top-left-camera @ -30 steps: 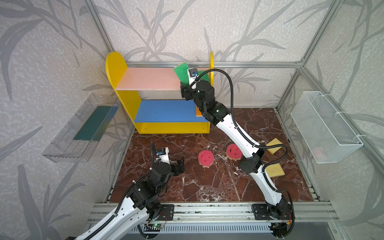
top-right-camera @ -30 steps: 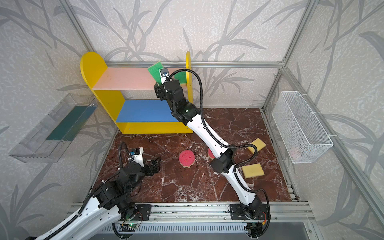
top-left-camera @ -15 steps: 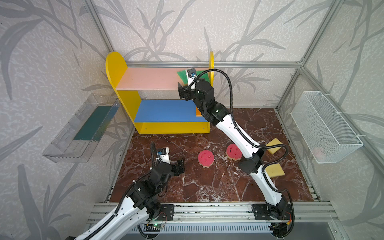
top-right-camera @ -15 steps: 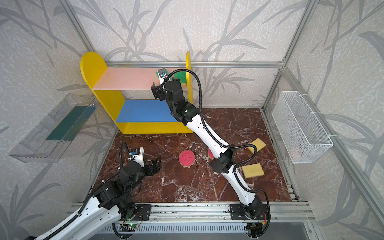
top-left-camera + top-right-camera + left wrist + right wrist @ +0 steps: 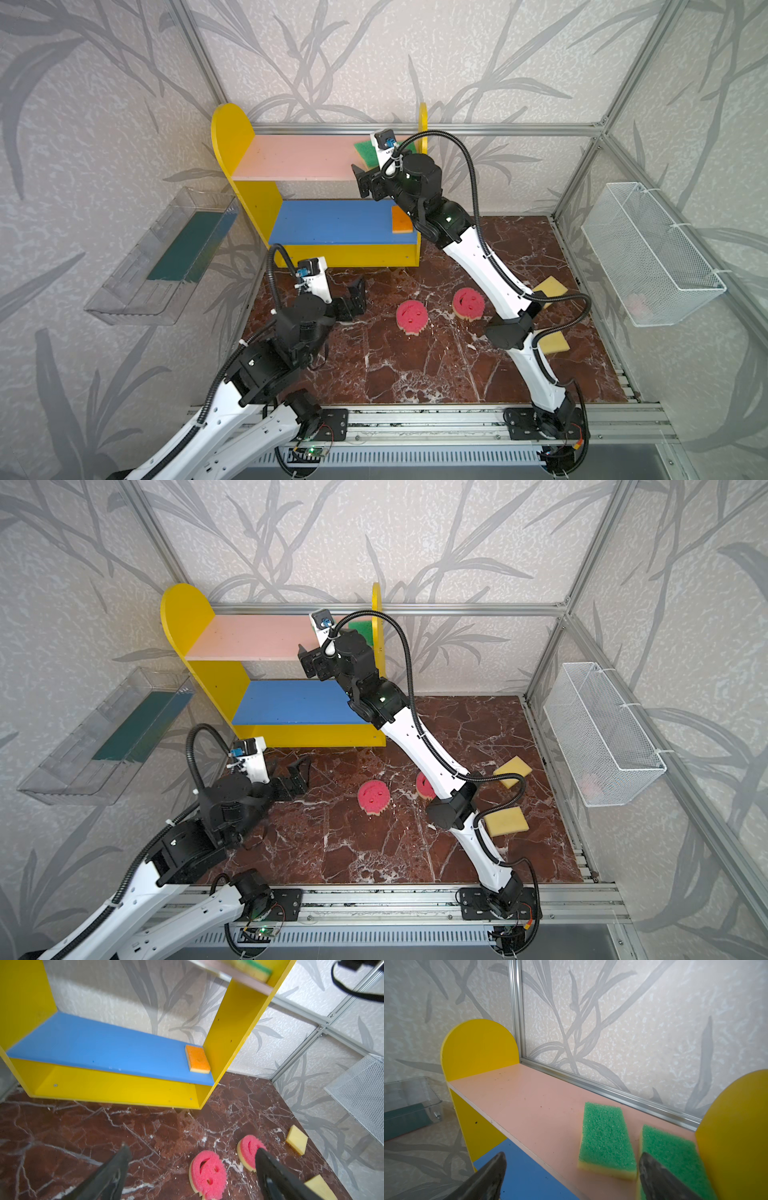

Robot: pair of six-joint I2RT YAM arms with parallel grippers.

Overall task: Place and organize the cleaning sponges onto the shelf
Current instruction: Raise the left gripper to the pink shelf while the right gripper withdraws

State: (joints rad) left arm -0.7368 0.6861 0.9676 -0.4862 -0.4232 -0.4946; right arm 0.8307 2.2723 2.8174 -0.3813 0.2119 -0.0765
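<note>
Pink, the nearer round sponge [image 5: 411, 318] lies flat on the floor [image 5: 374, 365] right of the left gripper [image 5: 355, 297], jaws apart and empty, while the right gripper [image 5: 365, 185], also spread, hovers far off at the shelf [image 5: 232, 137].

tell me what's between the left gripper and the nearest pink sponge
Only bare marble floor lies between left gripper and pink sponge, in both top views.
</note>
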